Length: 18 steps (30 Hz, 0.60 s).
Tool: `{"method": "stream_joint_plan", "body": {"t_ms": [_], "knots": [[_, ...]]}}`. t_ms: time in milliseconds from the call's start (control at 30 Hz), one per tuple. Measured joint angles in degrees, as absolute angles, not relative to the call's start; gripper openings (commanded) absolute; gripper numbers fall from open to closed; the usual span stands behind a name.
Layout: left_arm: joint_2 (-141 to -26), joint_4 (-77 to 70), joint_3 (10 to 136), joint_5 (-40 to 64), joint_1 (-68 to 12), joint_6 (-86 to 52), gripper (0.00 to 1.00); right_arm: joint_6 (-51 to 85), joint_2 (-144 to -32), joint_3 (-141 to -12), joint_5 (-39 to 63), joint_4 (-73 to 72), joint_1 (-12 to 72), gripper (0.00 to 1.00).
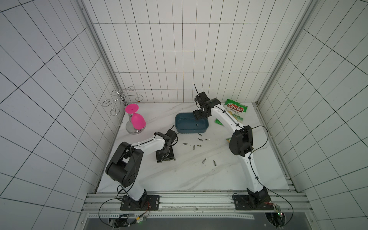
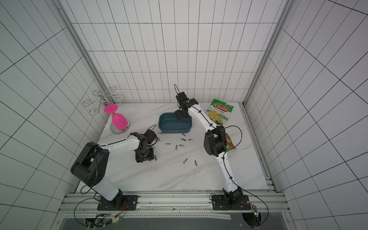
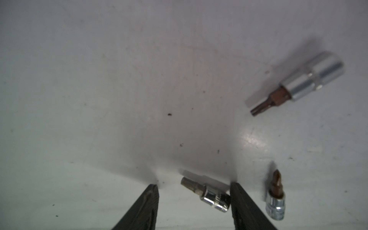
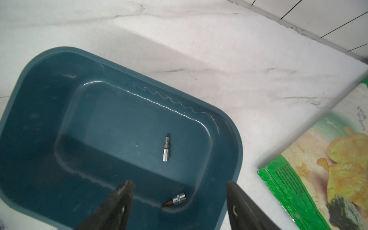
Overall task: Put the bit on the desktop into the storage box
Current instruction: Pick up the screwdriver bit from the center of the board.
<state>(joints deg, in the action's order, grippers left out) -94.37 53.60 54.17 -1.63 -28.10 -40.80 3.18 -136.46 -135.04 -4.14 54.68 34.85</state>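
Note:
Several small chrome bits (image 1: 185, 143) lie scattered on the white marble desktop (image 1: 179, 175) in front of the dark teal storage box (image 1: 180, 119). My left gripper (image 3: 194, 184) is down at the desktop, open. One bit (image 3: 207, 194) lies between its fingers, against one of them. Two more bits (image 3: 275, 197) (image 3: 298, 83) lie just outside. My right gripper (image 4: 180, 182) hangs open and empty over the storage box (image 4: 39, 99). Two bits (image 4: 165, 149) (image 4: 176, 200) rest on the box floor.
A pink goblet (image 1: 137, 121) hangs upside down on a chrome rack (image 1: 121, 99) at the back left. Green chip bags (image 1: 236, 111) lie at the back right, one partly under the right arm (image 2: 231, 143). Tiled walls enclose three sides, and a metal rail (image 1: 199, 199) runs along the front.

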Motion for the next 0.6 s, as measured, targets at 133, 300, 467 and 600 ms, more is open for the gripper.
{"method": "stream_joint_plan", "body": {"t_ms": [133,300,467,600], "knots": [[-93.0,53.9,53.1,-1.6,-28.4,-41.3,0.61,3.2,-134.5,-132.9,-4.4,54.7,34.9,0.75],[-92.1,53.8,51.9,-1.6,-29.2,-42.0,0.56,3.2,-131.5,-128.9,-5.0,54.3,34.9,0.75],[-92.0,53.9,51.4,-1.4,-29.6,-42.5,0.50,3.6,-127.9,-123.7,-5.8,53.7,35.3,0.77],[-92.0,53.8,51.2,-1.2,-29.6,-42.7,0.43,4.4,-123.0,-116.1,-6.7,52.1,35.6,0.79]]}}
